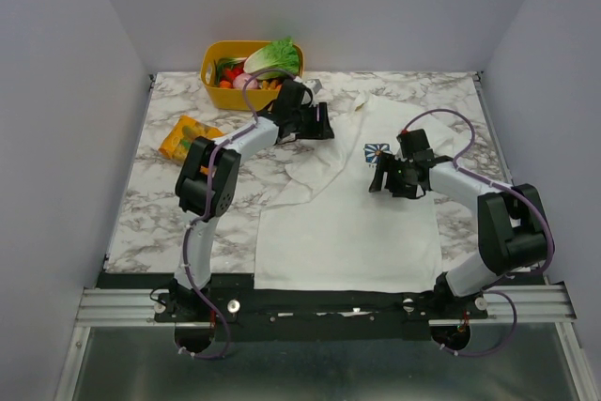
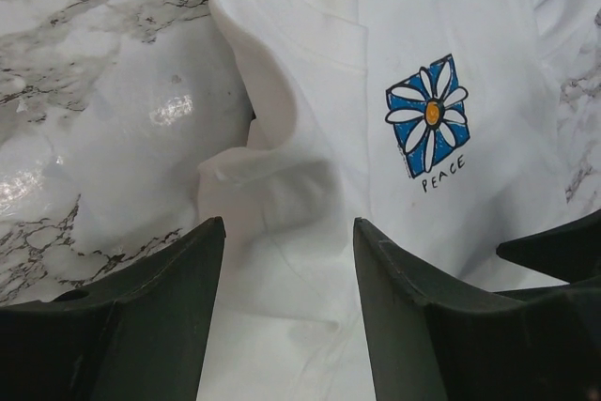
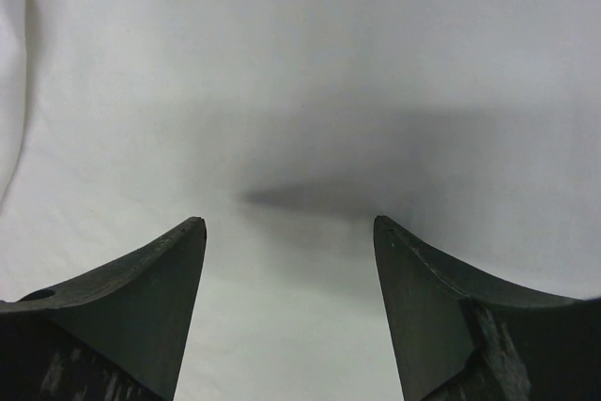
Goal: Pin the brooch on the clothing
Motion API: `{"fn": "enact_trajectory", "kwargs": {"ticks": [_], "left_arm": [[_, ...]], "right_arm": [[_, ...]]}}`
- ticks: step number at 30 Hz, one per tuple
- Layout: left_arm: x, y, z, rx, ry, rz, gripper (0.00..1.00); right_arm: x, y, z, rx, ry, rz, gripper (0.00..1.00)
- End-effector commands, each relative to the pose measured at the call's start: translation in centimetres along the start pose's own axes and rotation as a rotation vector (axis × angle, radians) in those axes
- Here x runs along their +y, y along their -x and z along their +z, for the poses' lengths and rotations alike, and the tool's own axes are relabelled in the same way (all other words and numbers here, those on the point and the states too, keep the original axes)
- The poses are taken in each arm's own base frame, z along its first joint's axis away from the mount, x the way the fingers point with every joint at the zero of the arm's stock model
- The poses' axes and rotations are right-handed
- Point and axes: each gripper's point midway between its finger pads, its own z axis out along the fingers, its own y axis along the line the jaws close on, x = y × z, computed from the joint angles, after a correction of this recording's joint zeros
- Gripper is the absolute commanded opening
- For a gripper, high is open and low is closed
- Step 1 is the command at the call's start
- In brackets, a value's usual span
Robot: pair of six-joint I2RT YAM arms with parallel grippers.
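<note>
The clothing, a white T-shirt (image 1: 347,223), lies spread on the marble table, its top left part rumpled into folds (image 2: 272,176). Its blue square flower print (image 2: 428,115) has the word PEACE under it. A small gold-yellow round spot (image 2: 432,113) sits at the flower's centre; I cannot tell whether this is the brooch or part of the print. My left gripper (image 2: 289,223) (image 1: 319,126) hovers open over the rumpled fabric left of the print, with nothing between its fingers. My right gripper (image 3: 289,220) (image 1: 387,178) stands open just below the print over flat white cloth, also holding nothing.
A yellow basket (image 1: 214,91) of toy vegetables, with a cabbage (image 1: 274,56) on top, stands at the table's back left. An orange snack packet (image 1: 186,138) lies on the marble left of the shirt. Bare marble (image 2: 103,138) shows left of the folds.
</note>
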Motion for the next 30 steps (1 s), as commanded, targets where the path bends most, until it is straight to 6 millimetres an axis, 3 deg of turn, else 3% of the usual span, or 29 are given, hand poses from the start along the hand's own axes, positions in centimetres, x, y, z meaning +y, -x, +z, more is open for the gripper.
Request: {"fn": "enact_trajectory", "kwargs": {"ticks": [1, 9, 16, 18, 19, 21, 27, 28, 30], "left_arm": [[0.2, -0.1, -0.1, -0.007, -0.047, -0.028, 0.66], [2.7, -1.4, 0.3, 0.036, 0.010, -0.074, 0.60], [5.6, -2.5, -0.9, 0.046, 0.023, -0.172, 0.57], [6.0, -2.2, -1.8, 0.029, 0.030, -0.191, 0.57], [6.6, -3.3, -2.2, 0.041, 0.047, -0.207, 0.57], [7.0, -2.7, -3.6, 0.001, 0.078, -0.197, 0.60], [8.1, -4.7, -6.9, 0.015, 0.178, -0.199, 0.66], [8.9, -5.8, -7.3, 0.020, 0.214, -0.210, 0.67], [9.1, -5.8, -8.5, -0.003, 0.240, -0.212, 0.68]], "right_arm": [[-0.6, -0.8, 0.3, 0.012, -0.019, -0.010, 0.80], [-0.5, -0.7, 0.3, 0.012, -0.012, -0.011, 0.80], [-0.3, -0.7, 0.1, 0.015, -0.006, -0.018, 0.80], [-0.3, -0.7, 0.0, 0.013, -0.006, -0.020, 0.80], [-0.3, -0.7, 0.0, 0.014, -0.005, -0.019, 0.80], [-0.2, -0.7, -0.1, 0.013, -0.002, -0.020, 0.80], [-0.4, -0.9, 0.0, 0.021, -0.003, -0.027, 0.80], [-0.4, -1.0, 0.0, 0.023, -0.003, -0.030, 0.80], [-0.5, -1.1, 0.0, 0.025, -0.005, -0.030, 0.80]]}}
